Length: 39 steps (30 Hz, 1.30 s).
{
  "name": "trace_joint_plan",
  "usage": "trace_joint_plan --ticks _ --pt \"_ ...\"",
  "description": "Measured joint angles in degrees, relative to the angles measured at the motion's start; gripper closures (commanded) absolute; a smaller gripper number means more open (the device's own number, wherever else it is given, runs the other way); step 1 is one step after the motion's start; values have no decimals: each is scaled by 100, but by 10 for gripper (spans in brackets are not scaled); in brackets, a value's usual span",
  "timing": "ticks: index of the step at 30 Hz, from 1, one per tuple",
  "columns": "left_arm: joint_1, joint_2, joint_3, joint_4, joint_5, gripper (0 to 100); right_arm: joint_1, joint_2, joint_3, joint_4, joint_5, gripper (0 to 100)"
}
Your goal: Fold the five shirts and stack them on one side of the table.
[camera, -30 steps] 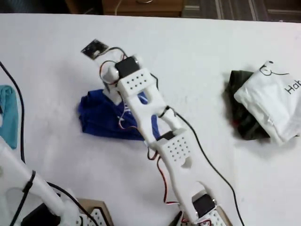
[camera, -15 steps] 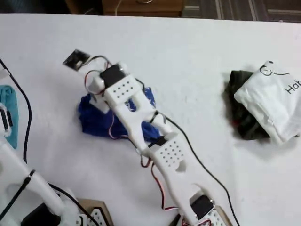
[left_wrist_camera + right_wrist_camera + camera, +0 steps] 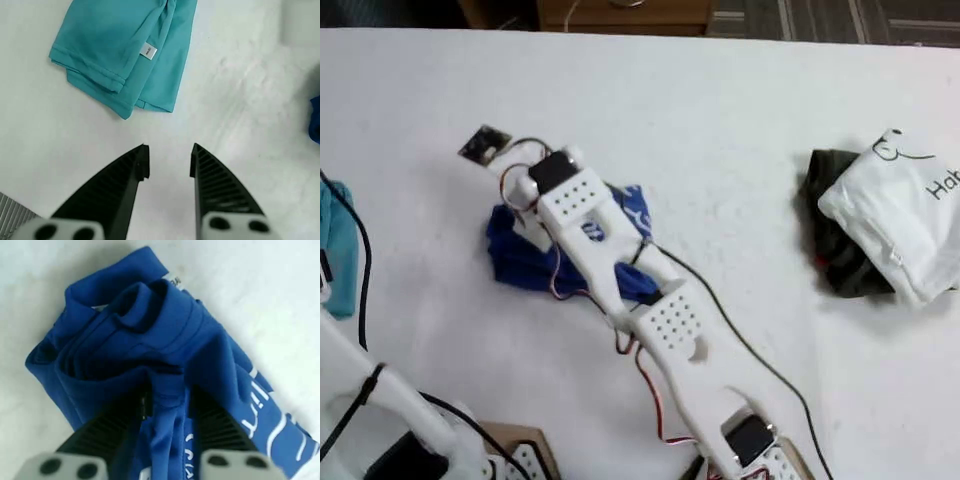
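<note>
Teal shirt [image 3: 127,55] is seen ahead of the left gripper [image 3: 168,162], jaws spread. The blue shirt [image 3: 150,355] is pinched in the right gripper [image 3: 167,405] (bulk bunched beyond its jaws); it should be drawn over slowly, edges kept aligned.

The blue shirt [image 3: 150,340] is soft matt knit cloth with smooth white print. The teal shirt [image 3: 125,50] is like cloth, with stitched hems and a woven tag. The white shirt [image 3: 905,215] and dark shirt [image 3: 825,250] are matt cloth. The surface [image 3: 720,120] is white, matt, faintly grainy. The fingers [image 3: 220,195] of the left gripper [image 3: 168,160] are matt black plastic, ribbed inside; the right arm [image 3: 670,320] is smooth white plastic.
</note>
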Motion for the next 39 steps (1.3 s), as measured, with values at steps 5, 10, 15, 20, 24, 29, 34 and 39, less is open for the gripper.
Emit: trace_joint_plan --ticks 5,10,15,20,24,29,34,39 --pt "-26 0 0 0 0 840 0 0 0 -18 0 961" --pt "-26 0 0 0 0 840 0 0 0 0 0 961" --pt "-26 0 0 0 0 840 0 -246 0 343 0 961" --pt "-26 0 0 0 -9 840 -149 -589 0 633 0 961" --pt "-26 0 0 0 -9 841 -396 -668 9 686 0 961" --pt "-158 0 0 0 -9 840 -826 -668 18 703 0 961" --pt "-316 0 0 0 -9 840 -1081 -668 237 721 0 957" --pt "-343 0 0 0 -9 840 -1108 -677 985 721 0 933"
